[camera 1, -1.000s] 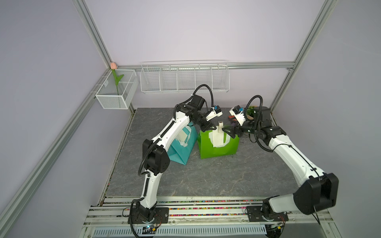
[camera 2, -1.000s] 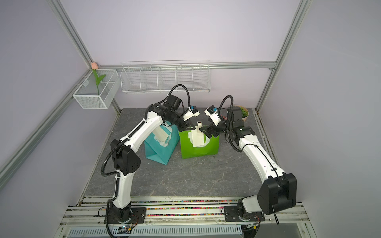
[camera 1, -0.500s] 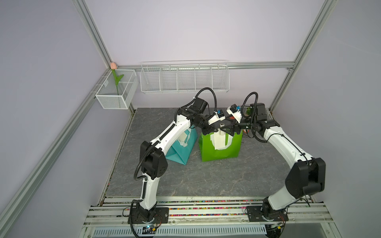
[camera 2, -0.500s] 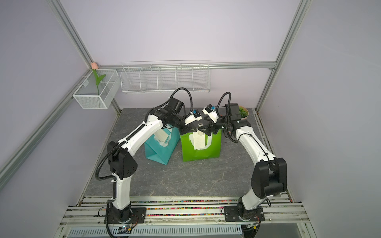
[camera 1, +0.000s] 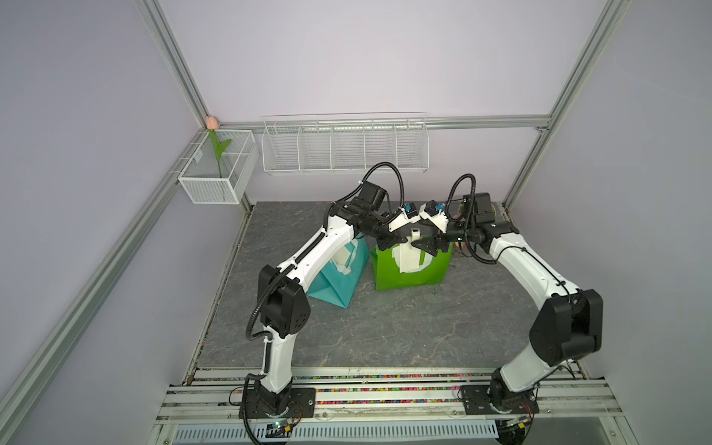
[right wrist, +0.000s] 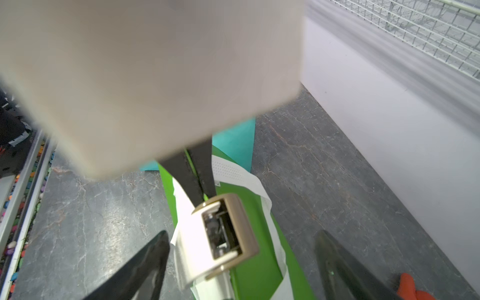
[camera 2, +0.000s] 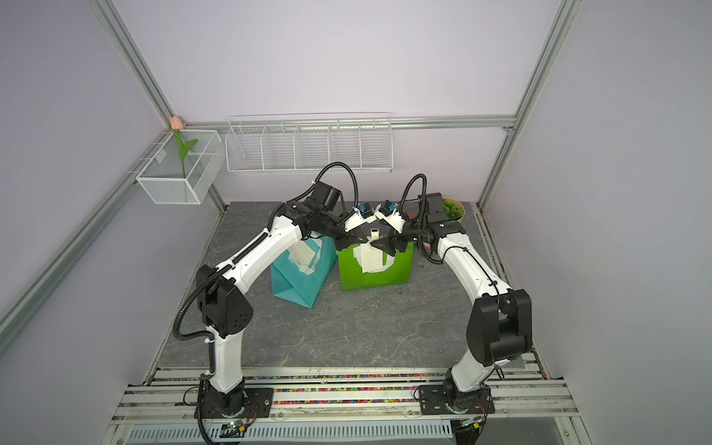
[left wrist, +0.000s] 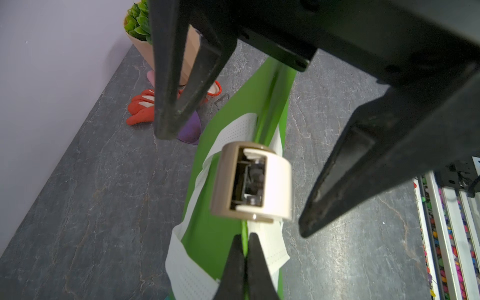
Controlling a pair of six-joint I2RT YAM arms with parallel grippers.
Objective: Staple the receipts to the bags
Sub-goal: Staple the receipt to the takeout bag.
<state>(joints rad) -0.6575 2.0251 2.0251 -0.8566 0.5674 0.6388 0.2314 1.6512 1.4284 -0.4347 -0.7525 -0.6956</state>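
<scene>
A bright green bag (camera 1: 408, 274) stands mid-table with a cream receipt (camera 2: 370, 259) lying against its front between the white handles. A white-and-beige stapler (camera 1: 415, 233) sits at that bag's top edge. My left gripper (left wrist: 244, 237) is shut on the green top edge just beside the stapler (left wrist: 250, 179). My right gripper (right wrist: 241, 235) is open, one finger on each side of the stapler (right wrist: 223, 233), touching nothing I can see. The teal bag (camera 1: 339, 285) stands to the left under my left arm, with another receipt (camera 2: 302, 252) on it.
A peach plant pot (camera 2: 452, 210) stands at the back right, with a red glove-like thing (left wrist: 140, 109) and a purple piece (left wrist: 191, 130) on the mat beside it. A wire rack (camera 1: 343, 148) and a mesh box (camera 1: 215, 169) hang on the walls.
My right arm has shifted down and turned a little, its open fingers still flanking the stapler. The left gripper stayed shut on the bag's top edge, shifting slightly right.
</scene>
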